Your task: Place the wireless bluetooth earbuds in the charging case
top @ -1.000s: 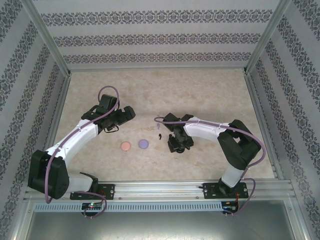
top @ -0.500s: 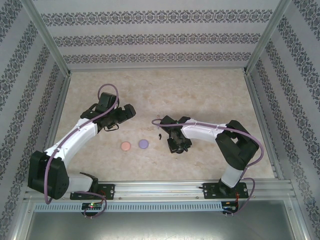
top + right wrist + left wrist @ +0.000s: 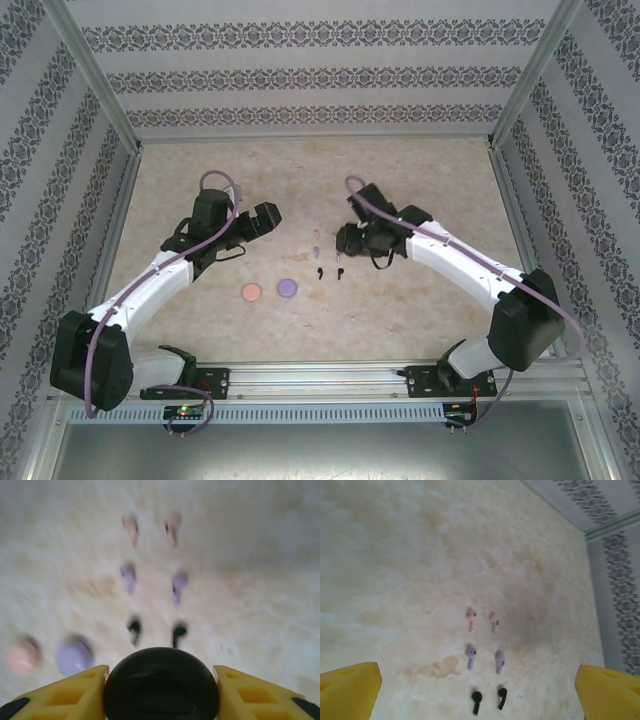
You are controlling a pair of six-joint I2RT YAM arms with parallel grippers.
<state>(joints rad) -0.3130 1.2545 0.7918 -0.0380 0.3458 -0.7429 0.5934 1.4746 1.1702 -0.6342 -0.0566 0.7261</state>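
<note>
just past the right end effector (image 3: pixel 160 671) and case (image 3: pixel 160 692) lie earbuds (image 3: pixel 129 575).

Soft, even light covers my table (image 3: pixel 420 180), shadows faint. My right wrist view is blurred, the earbuds (image 3: pixel 129 575) and black round case (image 3: pixel 161 680) fuzzy; my left wrist view is sharp.

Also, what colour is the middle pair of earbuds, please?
Purple: the middle earbuds show best in the left wrist view.

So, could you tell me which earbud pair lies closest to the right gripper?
The black pair, just ahead of the right gripper; the purple pair and pink pair lie beyond.
</note>
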